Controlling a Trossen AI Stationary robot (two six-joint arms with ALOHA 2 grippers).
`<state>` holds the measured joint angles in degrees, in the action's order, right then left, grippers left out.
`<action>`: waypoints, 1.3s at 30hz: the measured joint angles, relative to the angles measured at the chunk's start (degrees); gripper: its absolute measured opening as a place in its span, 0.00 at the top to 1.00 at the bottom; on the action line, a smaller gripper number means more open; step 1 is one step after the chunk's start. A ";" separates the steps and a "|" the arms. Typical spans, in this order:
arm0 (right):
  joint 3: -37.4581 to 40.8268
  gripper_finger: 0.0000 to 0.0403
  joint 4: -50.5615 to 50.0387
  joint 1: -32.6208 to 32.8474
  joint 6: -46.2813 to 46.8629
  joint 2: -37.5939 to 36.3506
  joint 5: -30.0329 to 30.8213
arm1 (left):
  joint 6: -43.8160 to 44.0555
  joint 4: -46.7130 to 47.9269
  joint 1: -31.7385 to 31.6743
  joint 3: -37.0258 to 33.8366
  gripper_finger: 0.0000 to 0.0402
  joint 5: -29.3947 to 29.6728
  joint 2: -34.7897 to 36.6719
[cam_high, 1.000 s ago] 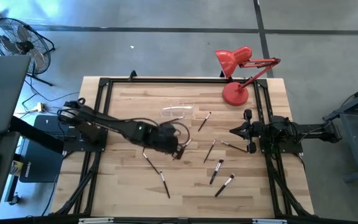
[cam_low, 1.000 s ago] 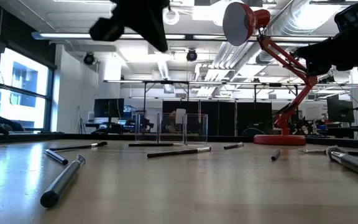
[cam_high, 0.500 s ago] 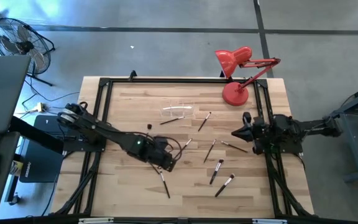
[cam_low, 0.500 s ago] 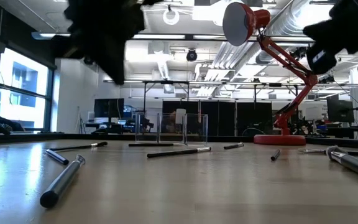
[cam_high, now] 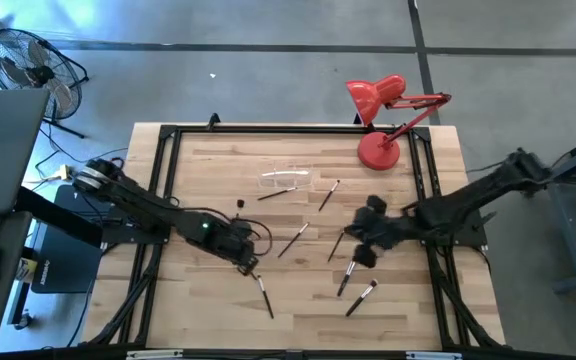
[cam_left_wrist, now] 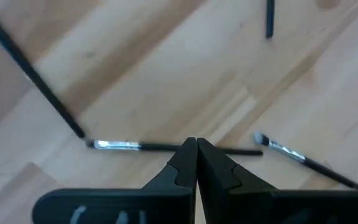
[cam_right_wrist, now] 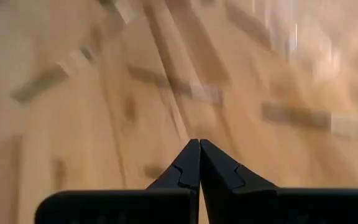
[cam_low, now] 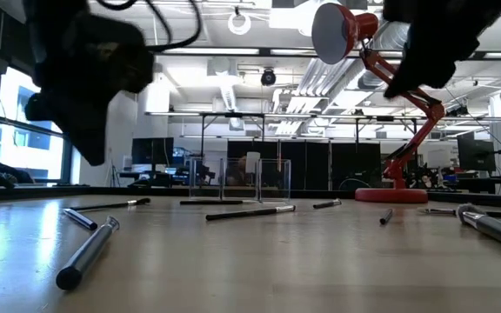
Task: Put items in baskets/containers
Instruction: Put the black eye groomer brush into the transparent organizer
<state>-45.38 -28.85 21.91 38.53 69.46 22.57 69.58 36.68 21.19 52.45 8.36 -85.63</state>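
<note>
Several thin dark makeup brushes lie flat on the wooden table, among them one (cam_high: 293, 240) at the middle, one (cam_high: 265, 295) toward the near edge and two (cam_high: 361, 297) at the near right. The clear holder (cam_high: 286, 178) stands at the far middle, with a brush (cam_high: 278, 192) lying beside it. My left gripper (cam_high: 253, 265) is shut and empty, pointing steeply down just above a silver-ferruled brush (cam_left_wrist: 123, 145). My right gripper (cam_high: 360, 240), also shut and empty (cam_right_wrist: 199, 144), hangs slanting down over the brushes right of the middle.
A red desk lamp (cam_high: 378, 150) stands on its round base at the far right corner, its head reaching over the far edge. A black frame (cam_high: 168, 135) runs around the table top. Bare wood lies at the near left.
My left gripper has gone down and toward the table's near left, away from the middle, staying shut. My right arm has swung out from its folded rest at the right edge toward the middle of the table, and its gripper has tipped downward over the brushes.
</note>
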 joint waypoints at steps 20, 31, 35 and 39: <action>-15.59 0.95 -15.45 1.40 19.55 19.59 -1.62 | 1.18 0.02 -9.31 -7.96 0.95 3.43 1.64; -15.59 0.93 -18.02 0.96 8.61 19.03 0.85 | 5.71 -2.09 -9.16 -7.77 0.72 4.70 -4.82; -14.92 0.95 -22.00 0.96 6.34 18.88 2.87 | 3.89 -2.77 -9.14 -7.72 0.73 4.66 -7.01; -8.69 0.99 -18.92 0.94 6.09 15.31 1.59 | -2.41 -3.76 -8.78 -6.89 0.86 3.14 -7.84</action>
<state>-54.07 -47.77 22.85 44.61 84.77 24.16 67.17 32.92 12.41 45.56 11.51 -93.47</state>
